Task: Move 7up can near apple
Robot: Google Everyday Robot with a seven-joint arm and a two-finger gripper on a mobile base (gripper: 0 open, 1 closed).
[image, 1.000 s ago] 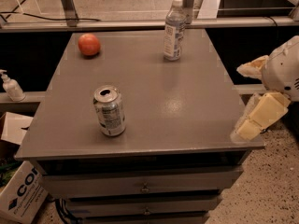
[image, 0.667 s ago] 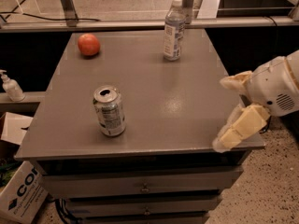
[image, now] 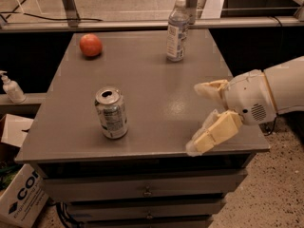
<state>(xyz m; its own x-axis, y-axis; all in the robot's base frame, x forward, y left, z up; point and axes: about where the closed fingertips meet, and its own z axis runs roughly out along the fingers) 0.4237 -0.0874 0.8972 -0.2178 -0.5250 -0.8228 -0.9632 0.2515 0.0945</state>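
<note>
The 7up can (image: 111,113) stands upright near the front left of the grey table top (image: 152,80), its pull-tab top facing up. The apple (image: 90,45), orange-red and round, sits at the far left of the table, well behind the can. My gripper (image: 199,118) is over the front right part of the table, to the right of the can and apart from it. Its two cream fingers are spread open and hold nothing.
A clear plastic bottle (image: 176,30) with a white cap stands at the back right of the table. Drawers (image: 147,191) sit under the top. A pump bottle (image: 10,87) and a cardboard box (image: 21,196) are at the left, lower down.
My gripper has moved left from beside the table's right edge to over its front right part, nearer the can. The can, apple and bottle have not moved.
</note>
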